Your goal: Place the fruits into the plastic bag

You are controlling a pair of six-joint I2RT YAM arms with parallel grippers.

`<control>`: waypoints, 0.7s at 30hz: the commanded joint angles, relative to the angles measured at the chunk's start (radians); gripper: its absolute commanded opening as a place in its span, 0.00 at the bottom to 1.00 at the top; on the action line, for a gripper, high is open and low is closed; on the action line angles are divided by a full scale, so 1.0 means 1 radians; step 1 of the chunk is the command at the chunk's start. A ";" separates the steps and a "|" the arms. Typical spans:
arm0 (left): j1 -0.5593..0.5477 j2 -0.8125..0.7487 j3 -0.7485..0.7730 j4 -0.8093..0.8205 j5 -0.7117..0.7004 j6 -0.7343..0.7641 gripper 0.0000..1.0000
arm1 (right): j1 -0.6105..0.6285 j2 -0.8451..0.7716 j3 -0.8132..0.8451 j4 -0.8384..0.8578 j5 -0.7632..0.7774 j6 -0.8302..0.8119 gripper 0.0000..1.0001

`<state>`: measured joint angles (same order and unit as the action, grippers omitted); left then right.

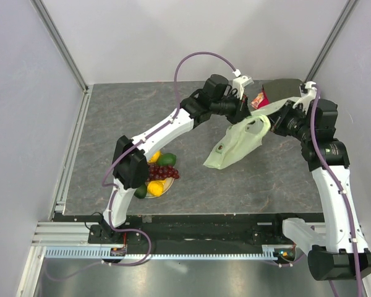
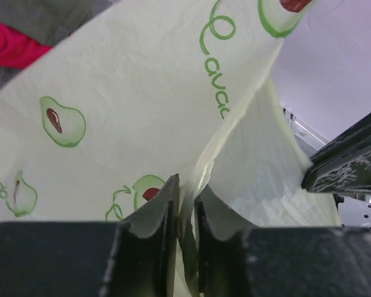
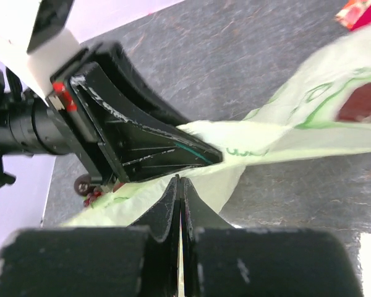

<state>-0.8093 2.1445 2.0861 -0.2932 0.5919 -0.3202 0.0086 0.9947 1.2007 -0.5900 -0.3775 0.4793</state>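
Observation:
The pale green plastic bag point(image 1: 238, 143) with avocado prints hangs lifted at the table's middle right, its lower end resting on the table. My left gripper point(image 1: 242, 110) is shut on the bag's top edge; the film point(image 2: 142, 93) is pinched between its jaws point(image 2: 187, 193). My right gripper point(image 1: 273, 119) is shut on the bag's other edge point(image 3: 260, 139), jaws pressed together point(image 3: 179, 181). The fruits lie on a plate at the near left: lemon point(image 1: 154, 156), avocado point(image 1: 169, 159), grapes point(image 1: 164, 172), a yellow-orange fruit point(image 1: 154, 187) and another avocado point(image 1: 140, 192). The brown-purple fruit is hidden.
A dark green and red cloth point(image 1: 273, 91) lies behind the bag at the back right; its red part shows in the left wrist view point(image 2: 15, 46). The pale plate point(image 1: 165, 189) sits beside the left arm's base link. Grey walls and rails ring the table.

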 commanded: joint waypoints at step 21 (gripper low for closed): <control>0.386 -0.446 -0.533 0.114 -0.216 -0.134 0.02 | -0.004 0.074 0.316 -0.202 0.611 -0.223 0.00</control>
<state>-0.4313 1.7714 1.6413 -0.2390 0.3931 -0.4126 0.0082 1.0531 1.4731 -0.7727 0.1696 0.3099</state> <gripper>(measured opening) 0.022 0.007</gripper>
